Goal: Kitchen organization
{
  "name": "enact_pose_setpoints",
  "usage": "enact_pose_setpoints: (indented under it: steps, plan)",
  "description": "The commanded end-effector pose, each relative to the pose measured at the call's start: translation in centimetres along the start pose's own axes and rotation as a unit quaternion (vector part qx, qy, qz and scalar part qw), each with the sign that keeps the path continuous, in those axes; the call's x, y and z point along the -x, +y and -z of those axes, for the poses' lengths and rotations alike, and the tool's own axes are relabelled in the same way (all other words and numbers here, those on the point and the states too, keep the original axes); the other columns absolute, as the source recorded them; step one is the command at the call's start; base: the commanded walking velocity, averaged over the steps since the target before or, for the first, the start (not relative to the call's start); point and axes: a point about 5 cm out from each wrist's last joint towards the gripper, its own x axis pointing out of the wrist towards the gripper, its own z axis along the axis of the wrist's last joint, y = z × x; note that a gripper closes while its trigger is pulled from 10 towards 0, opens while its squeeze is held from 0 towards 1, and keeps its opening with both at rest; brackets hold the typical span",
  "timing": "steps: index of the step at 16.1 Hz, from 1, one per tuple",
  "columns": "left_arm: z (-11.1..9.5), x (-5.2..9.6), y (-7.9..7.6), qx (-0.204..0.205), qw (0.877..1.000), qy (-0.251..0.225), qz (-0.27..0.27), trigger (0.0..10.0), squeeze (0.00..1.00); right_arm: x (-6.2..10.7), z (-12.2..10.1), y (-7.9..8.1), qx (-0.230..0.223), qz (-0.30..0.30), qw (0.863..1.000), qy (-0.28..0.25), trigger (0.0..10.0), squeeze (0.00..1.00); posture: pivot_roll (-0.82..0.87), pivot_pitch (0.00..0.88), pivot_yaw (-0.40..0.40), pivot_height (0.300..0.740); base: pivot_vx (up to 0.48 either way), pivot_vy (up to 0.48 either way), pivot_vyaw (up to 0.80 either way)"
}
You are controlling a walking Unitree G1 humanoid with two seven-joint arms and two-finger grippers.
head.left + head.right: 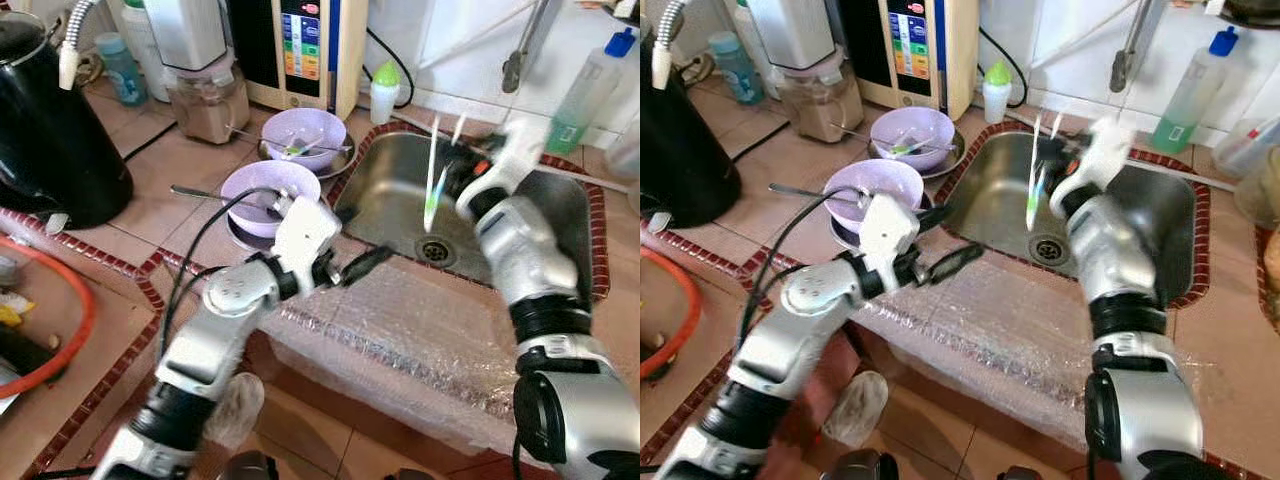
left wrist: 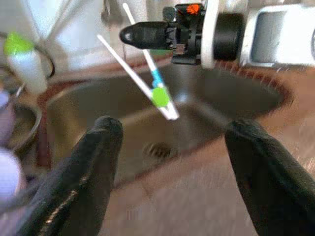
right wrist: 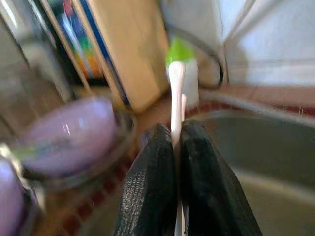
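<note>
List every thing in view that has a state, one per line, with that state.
Right gripper: shut on two toothbrushes, held over the sink.
Left gripper: open, holding nothing, at the sink's front edge.
Sink: no dishes in it.
Near purple bowl: upright, utensil inside.
Far purple bowl: upright, utensils inside.
Green-capped bottle: upright, capped.

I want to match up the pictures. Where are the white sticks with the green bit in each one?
Left eye view: the white utensils hang over the sink, held by the right gripper.
Right eye view: over the sink, left of the right arm.
Left wrist view: centre, crossed, below the other gripper.
Right wrist view: a white tip pokes up between the shut fingers.
Shared landmark: the green-capped bottle.
</note>
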Motion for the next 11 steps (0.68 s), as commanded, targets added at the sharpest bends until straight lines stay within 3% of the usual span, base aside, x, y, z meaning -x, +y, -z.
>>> enact_pose_setpoints:
  steps: [1,2,3,4,5,6,7,11]
  plan:
    - [0.1,0.4,-0.3,0.012,1.0,0.003,0.006,10.0,1.0,-0.2,0.6,0.4,0.04,-0.003,0.999,0.012,2.2,0.0,-0.02,0.018,0.008,0.74,0.0,0.0,0.0]
    - [0.8,0.6,-0.3,-0.007,1.0,0.021,0.012,10.0,1.0,0.0,1.8,0.3,0.064,0.013,0.997,0.031,8.9,0.0,-0.01,0.024,0.009,0.74,0.0,0.0,0.0]
    - [1.1,0.5,-0.4,-0.017,0.999,0.029,0.016,10.0,1.0,0.4,2.8,0.0,0.064,0.027,0.997,0.042,10.0,0.0,0.0,0.022,0.014,0.74,0.0,0.0,0.0]
    - [1.0,0.4,-0.4,-0.013,0.999,0.028,0.011,10.0,1.0,0.6,3.5,-0.1,0.048,0.04,0.997,0.044,10.0,0.0,0.0,0.02,0.018,0.74,0.0,0.0,0.0]
    - [0.8,0.1,-0.3,-0.013,0.999,0.029,-0.001,10.0,1.0,0.9,4.3,-0.3,0.037,0.053,0.997,0.041,10.0,0.31,-0.01,0.018,0.027,0.74,0.0,0.0,0.0]
    - [0.7,0.0,-0.3,-0.011,1.0,0.027,-0.006,10.0,1.0,1.0,4.6,-0.3,0.037,0.054,0.997,0.038,10.0,0.54,-0.01,0.015,0.028,0.74,0.0,0.0,0.0]
    - [0.5,-0.1,-0.3,-0.015,1.0,0.024,-0.005,10.0,1.0,1.2,4.8,-0.4,0.037,0.056,0.997,0.034,10.0,1.0,-0.01,0.013,0.028,0.74,0.0,0.0,0.0]
    - [0.2,-0.3,0.2,-0.026,0.999,0.021,-0.013,10.0,1.0,1.7,5.4,-0.4,0.045,0.064,0.997,0.022,10.0,1.0,-0.01,0.004,0.026,0.74,0.0,0.0,0.0]
